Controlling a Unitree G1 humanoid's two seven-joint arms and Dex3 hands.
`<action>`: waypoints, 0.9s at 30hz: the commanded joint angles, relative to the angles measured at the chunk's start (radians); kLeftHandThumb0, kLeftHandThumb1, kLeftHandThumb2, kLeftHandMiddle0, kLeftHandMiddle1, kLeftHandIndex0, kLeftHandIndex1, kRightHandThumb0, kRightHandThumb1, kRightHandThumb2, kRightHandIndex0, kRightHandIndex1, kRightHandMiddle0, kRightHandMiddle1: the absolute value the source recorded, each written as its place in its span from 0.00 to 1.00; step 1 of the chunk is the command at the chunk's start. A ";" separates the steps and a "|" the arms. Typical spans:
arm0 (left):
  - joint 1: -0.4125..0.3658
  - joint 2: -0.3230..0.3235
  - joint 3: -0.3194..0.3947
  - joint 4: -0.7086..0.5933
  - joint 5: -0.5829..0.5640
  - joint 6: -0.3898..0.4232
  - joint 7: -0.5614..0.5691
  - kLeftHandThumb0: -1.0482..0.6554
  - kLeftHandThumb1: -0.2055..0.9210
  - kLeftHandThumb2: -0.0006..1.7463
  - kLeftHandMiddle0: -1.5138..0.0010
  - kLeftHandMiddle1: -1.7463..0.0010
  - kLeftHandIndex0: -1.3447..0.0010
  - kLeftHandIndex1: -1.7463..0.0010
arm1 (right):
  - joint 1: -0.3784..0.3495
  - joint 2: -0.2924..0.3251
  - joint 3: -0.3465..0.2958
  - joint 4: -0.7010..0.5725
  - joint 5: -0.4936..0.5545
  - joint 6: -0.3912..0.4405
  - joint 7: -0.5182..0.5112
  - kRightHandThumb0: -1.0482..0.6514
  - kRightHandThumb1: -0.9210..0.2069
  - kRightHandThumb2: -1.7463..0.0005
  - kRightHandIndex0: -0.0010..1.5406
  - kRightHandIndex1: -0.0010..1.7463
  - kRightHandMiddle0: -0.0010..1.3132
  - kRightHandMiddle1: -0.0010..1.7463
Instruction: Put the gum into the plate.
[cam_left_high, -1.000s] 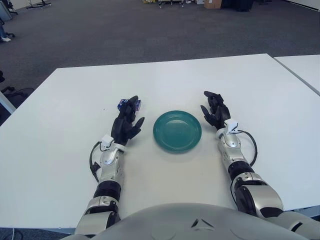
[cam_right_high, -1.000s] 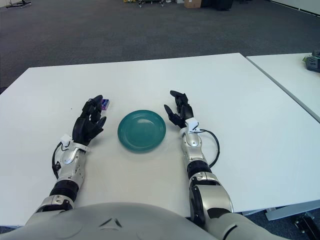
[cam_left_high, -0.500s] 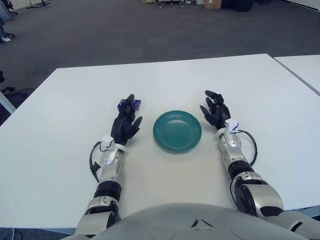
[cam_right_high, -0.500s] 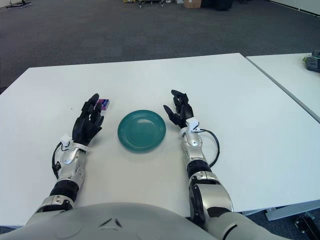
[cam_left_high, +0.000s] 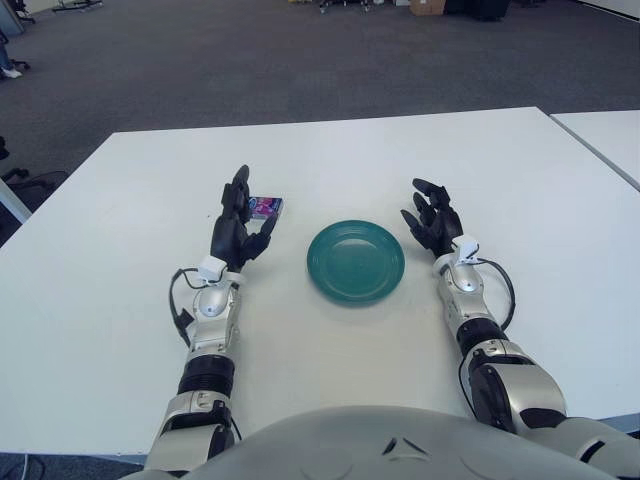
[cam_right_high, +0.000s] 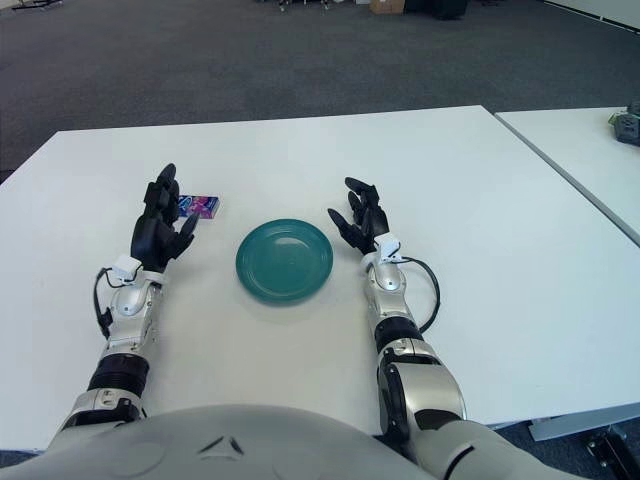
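A small blue and pink gum pack lies flat on the white table, left of a round teal plate that holds nothing. My left hand is raised just left of the gum pack, fingers spread and pointing up, holding nothing; its fingertips overlap the pack's left end in both views. My right hand shows just right of the plate, fingers spread, holding nothing.
A second white table stands close by on the right, with a narrow gap between the two. Grey carpet lies beyond the far table edge. A dark object sits on the right table.
My left hand has lifted and shifted left and away from me, so the gum pack now shows to the right of its fingers. The right hand has barely moved.
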 joint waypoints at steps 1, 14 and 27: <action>-0.072 0.067 0.000 0.032 0.081 -0.030 0.057 0.04 1.00 0.15 0.97 1.00 1.00 0.83 | 0.048 0.008 -0.013 0.059 0.019 0.012 0.003 0.13 0.00 0.93 0.18 0.01 0.00 0.34; -0.398 0.424 -0.208 0.311 0.683 0.059 0.434 0.00 1.00 0.12 0.95 0.99 1.00 0.76 | 0.021 -0.004 -0.037 0.111 0.033 0.047 0.003 0.17 0.02 0.92 0.20 0.01 0.00 0.36; -0.631 0.471 -0.483 0.649 0.847 0.184 0.470 0.00 1.00 0.19 0.93 0.99 1.00 0.63 | -0.022 -0.004 -0.070 0.167 0.071 0.043 0.059 0.18 0.02 0.93 0.21 0.01 0.00 0.40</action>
